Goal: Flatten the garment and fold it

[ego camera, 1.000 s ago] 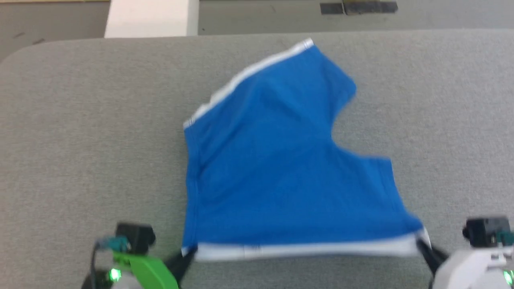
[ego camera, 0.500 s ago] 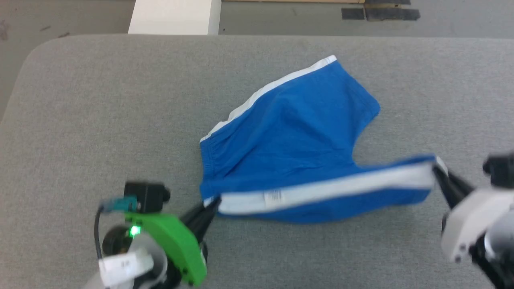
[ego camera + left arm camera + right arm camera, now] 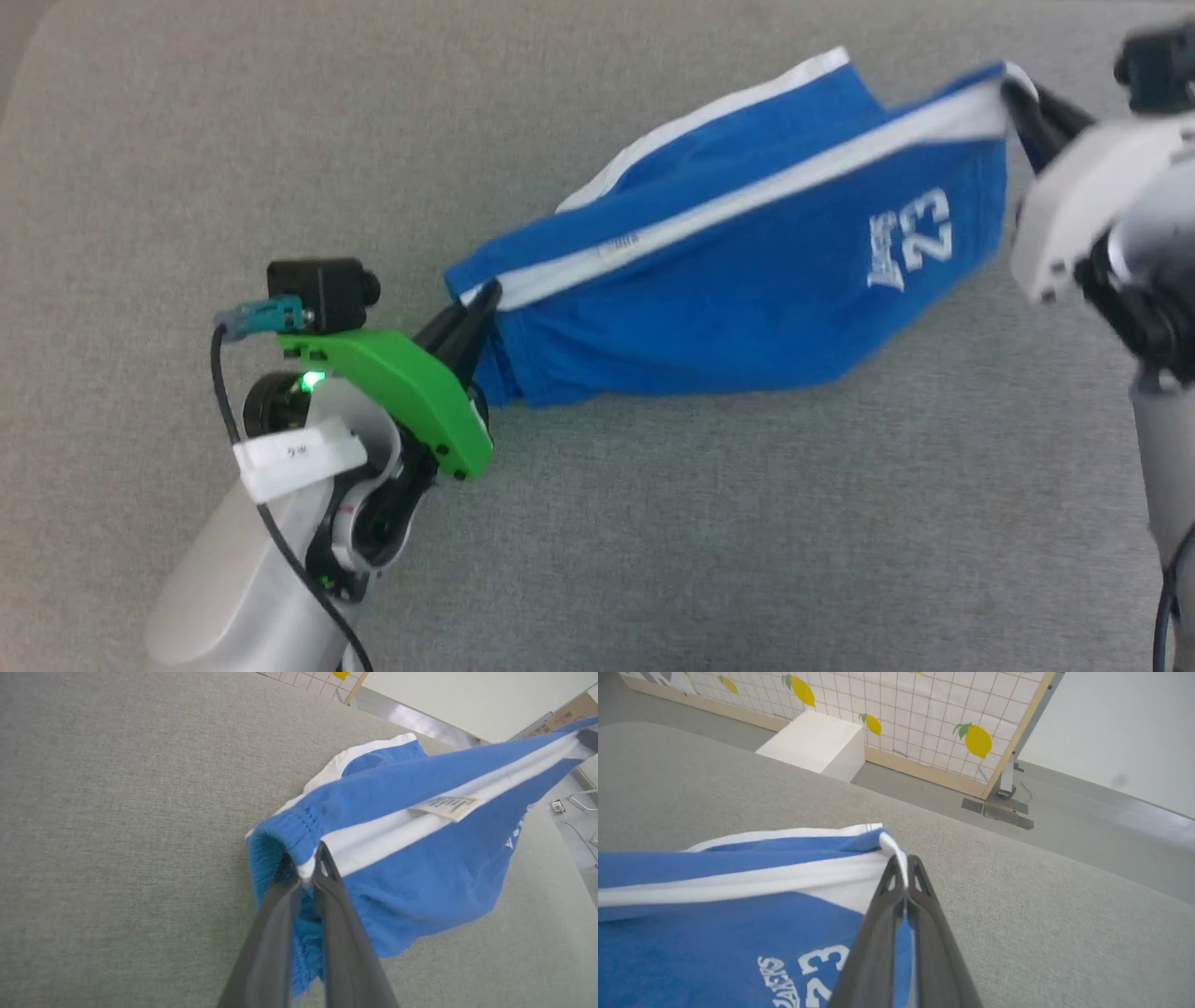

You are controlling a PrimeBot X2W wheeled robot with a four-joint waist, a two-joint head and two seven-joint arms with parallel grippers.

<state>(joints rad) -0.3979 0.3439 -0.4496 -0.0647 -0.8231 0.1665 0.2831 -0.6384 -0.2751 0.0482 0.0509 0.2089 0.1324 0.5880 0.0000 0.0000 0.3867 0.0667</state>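
Observation:
The garment [image 3: 747,289], bright blue shorts with white side stripes and a white "23" print, hangs stretched between both grippers above the grey table, its far leg still resting on the cloth. My left gripper [image 3: 481,299] is shut on the waistband end of a white stripe [image 3: 306,870]. My right gripper [image 3: 1013,93] is shut on the hem end of the same stripe [image 3: 899,863]. The stripe runs taut between them, with a small label on it. The garment [image 3: 420,877] sags below the stripe, and the print shows on the garment [image 3: 738,933] near the right gripper.
The grey fabric table [image 3: 653,541] spreads all around the shorts. Beyond its far edge stand a white block [image 3: 812,742] on the floor and a tiled panel with lemons [image 3: 924,714].
Both grippers have lifted the near stripe edge up and carried it away from me, over the rest of the shorts; the "23" print side now faces up. The head camera has tilted down.

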